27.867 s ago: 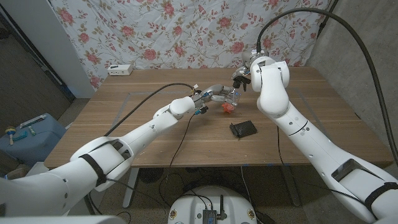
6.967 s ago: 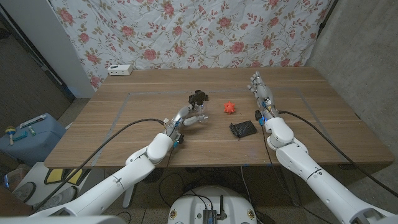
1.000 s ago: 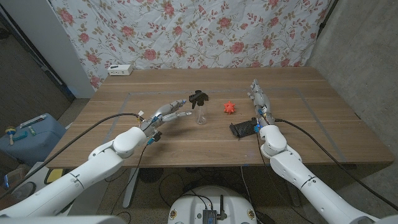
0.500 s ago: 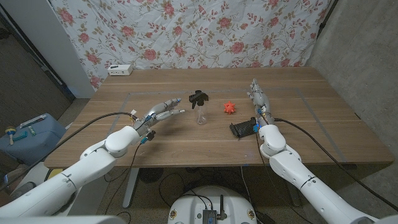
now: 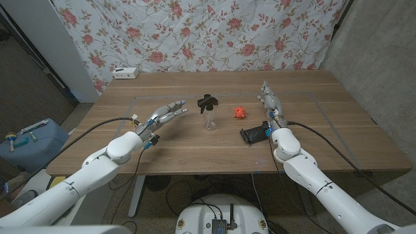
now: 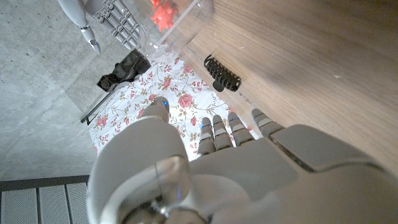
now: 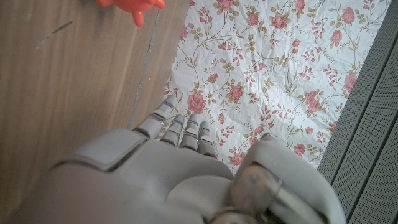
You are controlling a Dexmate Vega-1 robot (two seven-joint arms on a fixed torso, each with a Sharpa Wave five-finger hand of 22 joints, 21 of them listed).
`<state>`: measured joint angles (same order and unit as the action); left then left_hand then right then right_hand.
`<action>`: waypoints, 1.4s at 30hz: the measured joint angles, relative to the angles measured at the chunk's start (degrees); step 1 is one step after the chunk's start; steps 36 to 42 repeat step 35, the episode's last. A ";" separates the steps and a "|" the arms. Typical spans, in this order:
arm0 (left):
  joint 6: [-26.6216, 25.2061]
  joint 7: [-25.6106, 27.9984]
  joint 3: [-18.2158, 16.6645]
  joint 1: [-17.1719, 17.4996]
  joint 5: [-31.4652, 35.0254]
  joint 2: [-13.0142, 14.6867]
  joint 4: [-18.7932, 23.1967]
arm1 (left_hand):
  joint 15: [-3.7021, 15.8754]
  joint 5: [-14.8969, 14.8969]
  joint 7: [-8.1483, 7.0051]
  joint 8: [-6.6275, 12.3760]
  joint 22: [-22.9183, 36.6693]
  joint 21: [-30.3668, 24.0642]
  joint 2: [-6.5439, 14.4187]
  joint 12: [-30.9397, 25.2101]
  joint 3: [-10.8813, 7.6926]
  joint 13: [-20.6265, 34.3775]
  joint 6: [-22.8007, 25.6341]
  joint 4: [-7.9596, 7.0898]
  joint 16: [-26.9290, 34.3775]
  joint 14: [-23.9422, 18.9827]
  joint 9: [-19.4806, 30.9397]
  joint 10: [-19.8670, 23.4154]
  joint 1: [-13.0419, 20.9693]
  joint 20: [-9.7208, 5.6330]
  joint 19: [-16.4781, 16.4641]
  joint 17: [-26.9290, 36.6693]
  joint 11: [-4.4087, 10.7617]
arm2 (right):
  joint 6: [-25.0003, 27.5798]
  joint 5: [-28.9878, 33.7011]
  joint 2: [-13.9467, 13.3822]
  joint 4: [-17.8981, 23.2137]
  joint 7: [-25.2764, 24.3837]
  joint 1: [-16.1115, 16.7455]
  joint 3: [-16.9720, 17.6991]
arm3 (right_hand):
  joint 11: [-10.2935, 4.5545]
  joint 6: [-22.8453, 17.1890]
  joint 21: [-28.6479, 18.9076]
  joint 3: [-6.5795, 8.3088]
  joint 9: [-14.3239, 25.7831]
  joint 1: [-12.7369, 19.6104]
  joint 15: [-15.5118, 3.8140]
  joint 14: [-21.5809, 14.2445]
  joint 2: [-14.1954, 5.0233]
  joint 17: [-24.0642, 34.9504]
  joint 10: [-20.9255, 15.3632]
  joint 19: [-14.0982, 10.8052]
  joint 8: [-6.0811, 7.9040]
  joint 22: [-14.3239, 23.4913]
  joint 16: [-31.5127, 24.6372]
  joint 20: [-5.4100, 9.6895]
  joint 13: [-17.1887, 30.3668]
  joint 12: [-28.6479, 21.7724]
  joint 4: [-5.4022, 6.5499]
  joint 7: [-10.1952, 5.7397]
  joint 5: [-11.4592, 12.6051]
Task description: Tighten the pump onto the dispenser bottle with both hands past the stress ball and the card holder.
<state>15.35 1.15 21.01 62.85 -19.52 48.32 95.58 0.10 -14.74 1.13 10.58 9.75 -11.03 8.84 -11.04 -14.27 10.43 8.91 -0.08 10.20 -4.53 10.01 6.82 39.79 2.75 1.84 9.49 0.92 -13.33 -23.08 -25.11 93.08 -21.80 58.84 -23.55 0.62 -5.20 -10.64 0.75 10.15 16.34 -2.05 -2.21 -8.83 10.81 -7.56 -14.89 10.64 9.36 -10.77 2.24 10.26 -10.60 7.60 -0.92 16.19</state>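
A small clear dispenser bottle (image 5: 210, 119) with a black pump (image 5: 207, 101) on top stands upright near the table's middle. My left hand (image 5: 166, 116) hovers to its left, fingers apart and stretched toward it, holding nothing and apart from the bottle. In the left wrist view the bottle (image 6: 176, 25) and pump (image 6: 124, 68) show beyond my left hand (image 6: 205, 162). My right hand (image 5: 270, 101) stands at the right with fingers straight, holding nothing; the right wrist view shows my right hand (image 7: 174, 162).
An orange spiky stress ball (image 5: 240, 112) (image 7: 132, 5) lies right of the bottle. A black card holder (image 5: 253, 134) (image 6: 221, 73) sits in front of my right hand. A white power strip (image 5: 125, 73) lies at the table's (image 5: 195, 149) far left corner.
My left hand has drawn back to the left, away from the bottle, which stands free. The right hand has turned, lowered a little and opened.
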 measured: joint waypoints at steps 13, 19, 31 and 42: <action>3.08 0.76 -0.62 -1.45 -2.03 -3.64 -3.75 | -0.30 1.29 0.10 0.00 -0.01 -0.22 0.71 -0.41 -0.32 0.00 0.51 -0.71 0.00 -0.30 0.00 0.61 -0.71 -0.70 -1.34 -0.16 0.01 | -0.58 -1.42 0.29 -2.77 2.54 -2.43 -0.21 | -0.23 -0.04 -0.26 0.16 0.00 -0.14 0.05 -0.90 0.14 -0.13 -0.23 -1.07 0.00 0.00 -0.28 -0.03 0.00 -0.22 -0.16 -0.01 0.00; 4.34 2.20 -1.01 -2.16 -2.67 -5.89 -5.52 | -0.69 1.64 0.42 0.00 -0.01 -0.44 0.93 -0.62 -0.66 0.00 0.84 -0.85 0.00 -1.11 0.00 1.35 -0.94 -0.26 -2.69 -0.16 -0.31 | -0.66 -1.72 0.53 -3.76 2.90 -3.29 -0.33 | -0.32 -1.08 -0.44 0.16 0.00 -0.14 -0.19 -1.27 0.14 -0.16 -0.75 -1.74 0.00 0.00 -0.28 -0.10 0.00 -0.22 -0.16 -0.20 0.00; 7.67 5.79 -0.88 -5.00 -3.00 -11.85 -9.88 | -0.81 2.46 0.93 0.00 -0.02 -0.44 1.61 -0.62 -2.26 0.00 1.73 -0.57 0.00 -1.84 -0.01 1.85 -0.26 0.32 -3.58 -0.15 -0.81 | -1.24 -2.80 1.27 -7.02 4.21 -5.02 -0.57 | -0.32 -1.16 -0.44 0.40 0.00 -0.15 -0.19 -1.27 0.16 -0.15 -0.75 -1.74 0.00 0.00 -0.28 -0.10 0.00 -0.22 -0.40 -0.11 0.00; 7.73 6.76 -0.30 -5.89 -2.98 -13.49 -10.80 | -1.12 2.80 0.93 0.00 -0.02 -0.44 1.61 -0.62 -2.49 0.00 1.73 -0.33 0.00 -2.15 -0.01 2.06 -0.26 0.32 -3.58 -0.15 -1.02 | -2.14 -3.58 1.49 -8.82 5.19 -5.59 -0.45 | -0.32 -1.28 -0.44 0.40 0.00 -0.30 -0.19 -1.27 0.30 -0.15 -0.75 -1.74 0.00 0.00 -0.28 -0.10 0.00 -0.22 -0.40 -0.22 0.00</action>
